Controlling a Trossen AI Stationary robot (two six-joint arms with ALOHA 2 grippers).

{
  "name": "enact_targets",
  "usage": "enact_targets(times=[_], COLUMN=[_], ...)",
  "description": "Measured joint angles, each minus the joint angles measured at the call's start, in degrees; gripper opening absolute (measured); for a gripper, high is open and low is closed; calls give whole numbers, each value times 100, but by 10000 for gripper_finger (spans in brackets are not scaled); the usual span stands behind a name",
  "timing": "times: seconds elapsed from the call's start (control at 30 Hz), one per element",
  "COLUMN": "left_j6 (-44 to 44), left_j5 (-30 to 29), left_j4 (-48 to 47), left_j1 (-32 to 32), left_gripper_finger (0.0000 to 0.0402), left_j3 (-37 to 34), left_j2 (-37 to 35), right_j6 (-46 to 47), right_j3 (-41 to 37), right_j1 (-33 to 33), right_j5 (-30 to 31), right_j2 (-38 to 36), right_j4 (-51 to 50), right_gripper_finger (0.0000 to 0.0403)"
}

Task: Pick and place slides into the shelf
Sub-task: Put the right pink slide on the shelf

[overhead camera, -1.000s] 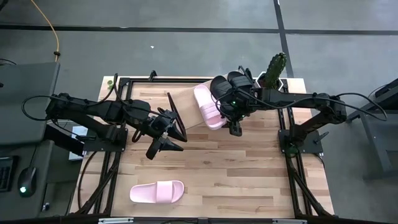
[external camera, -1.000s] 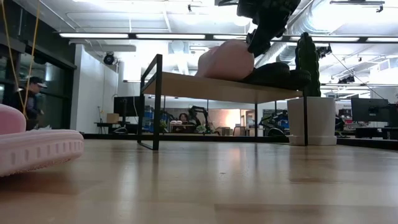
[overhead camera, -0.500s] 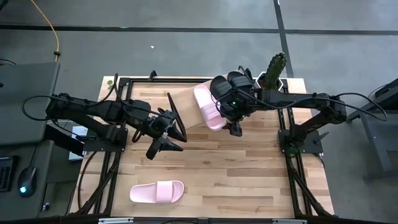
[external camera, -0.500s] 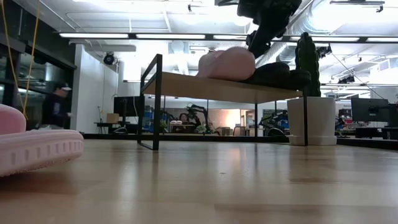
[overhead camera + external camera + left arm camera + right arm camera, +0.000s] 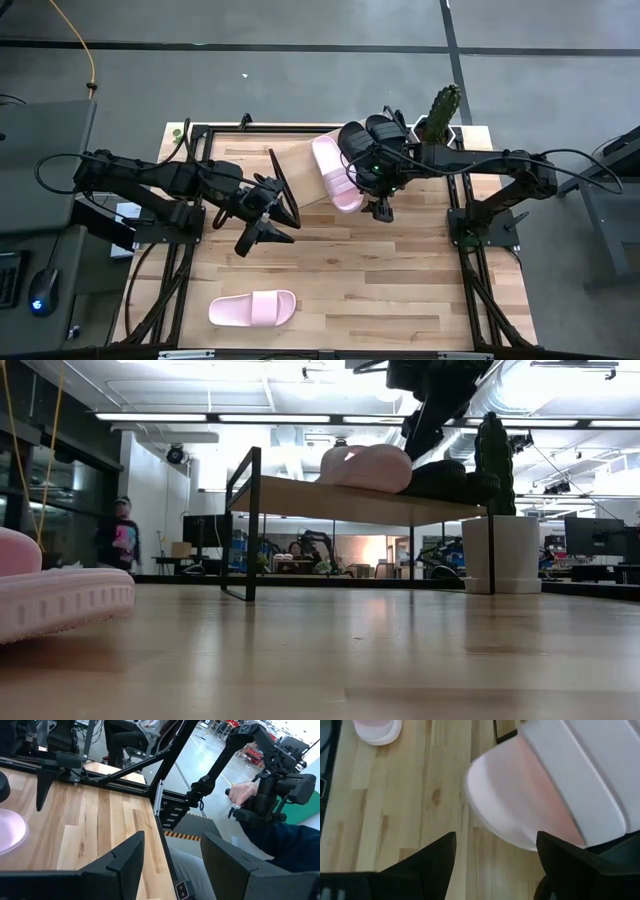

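One pale pink slide (image 5: 337, 172) lies flat on the light-wood shelf (image 5: 305, 176), beside two black slides (image 5: 366, 136) toward the shelf's right end. In the low view this pink slide (image 5: 368, 466) rests sole-down on the plank (image 5: 320, 499). My right gripper (image 5: 381, 209) hovers open just off its near end, touching nothing; the right wrist view shows the slide (image 5: 545, 805) ahead of the open gripper (image 5: 495, 865). The second pink slide (image 5: 252, 308) lies on the table near the near edge. My left gripper (image 5: 263, 236) waits open over the table, left of the shelf.
A white pot with a cactus (image 5: 440, 114) stands at the shelf's right end, by the far right corner. Black frame rails (image 5: 470, 250) run along the table's sides. A person (image 5: 120, 542) walks in the room behind; a person's hand (image 5: 244, 793) shows beyond the table.
The pink slide on the shelf, tilted up a second ago, has dropped flat onto the plank. My right gripper has drawn back slightly toward the near edge and now stands clear of the slide. A person has walked across the room behind.
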Motion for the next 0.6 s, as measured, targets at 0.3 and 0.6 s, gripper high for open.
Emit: enact_targets(times=[0.3, 0.6], left_j6=[20, 331], left_j5=[0, -77], left_j4=[-1, -384], left_j1=[0, 0], left_gripper_finger=[184, 184], left_j3=[0, -1], left_j2=[0, 0], right_j6=[-95, -395], right_j3=[2, 9], right_j1=[56, 678], right_j5=[2, 352], right_j2=[-122, -381], right_j4=[111, 1080], right_gripper_finger=[266, 266])
